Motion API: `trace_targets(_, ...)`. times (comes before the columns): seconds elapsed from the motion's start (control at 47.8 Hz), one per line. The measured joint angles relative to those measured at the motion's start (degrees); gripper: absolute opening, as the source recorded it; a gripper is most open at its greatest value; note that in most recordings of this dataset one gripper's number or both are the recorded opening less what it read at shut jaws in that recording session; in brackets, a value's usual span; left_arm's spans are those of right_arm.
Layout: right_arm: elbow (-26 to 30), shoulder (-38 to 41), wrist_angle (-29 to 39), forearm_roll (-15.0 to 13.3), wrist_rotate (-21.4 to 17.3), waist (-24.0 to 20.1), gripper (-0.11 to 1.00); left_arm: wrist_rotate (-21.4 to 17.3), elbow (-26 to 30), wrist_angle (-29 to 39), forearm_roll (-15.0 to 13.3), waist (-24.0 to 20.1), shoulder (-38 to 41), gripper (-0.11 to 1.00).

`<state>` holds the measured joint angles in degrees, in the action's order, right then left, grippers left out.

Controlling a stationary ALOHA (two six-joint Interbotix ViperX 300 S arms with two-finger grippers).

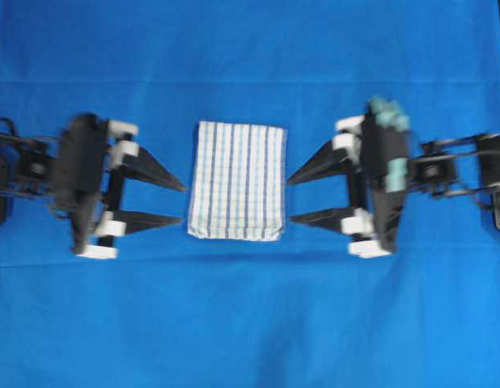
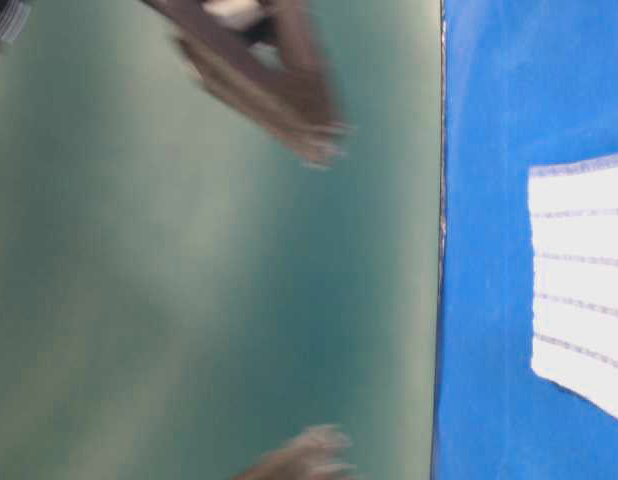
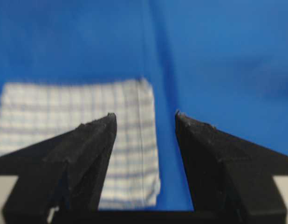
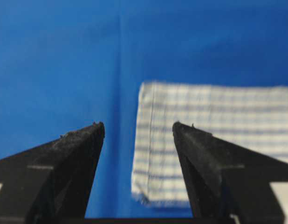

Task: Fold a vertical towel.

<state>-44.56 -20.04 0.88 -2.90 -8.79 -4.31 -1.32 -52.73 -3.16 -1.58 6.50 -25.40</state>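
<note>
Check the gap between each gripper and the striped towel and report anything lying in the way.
Nothing visible stands in the way. The towel lies flat on the blue cloth, with the left gripper open beside one long edge and the right gripper open beside the other. Only bare blue cloth shows in each gap.

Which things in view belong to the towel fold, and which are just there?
Belongs to the job:
- towel, striped, lying folded between the arms
- left gripper, open, holding nothing
- right gripper, open, holding nothing

Just there:
- blue cloth spread underneath
</note>
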Motion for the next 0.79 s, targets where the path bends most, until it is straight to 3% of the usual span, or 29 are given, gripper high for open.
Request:
trace_targets(0.272,-5.01,-13.71,2.11,-1.32,0.0,2.72,0.63,-0.35,-4.04,2.81,0.0,-0.79,-16.08,0.51)
trace_targets(0.46,-8.17,-25.14,5.54,-2.81,0.0,3.6,0.63,-0.7,-6.24,8.88,0.0,-2.55,-27.42,0.51)
trace_targets(0.795,-21.09,-43.51,4.31,-3.08,-0.44,5.54,0.63,-0.79,-14.94,12.57,0.0,-5.19,-42.71,0.51)
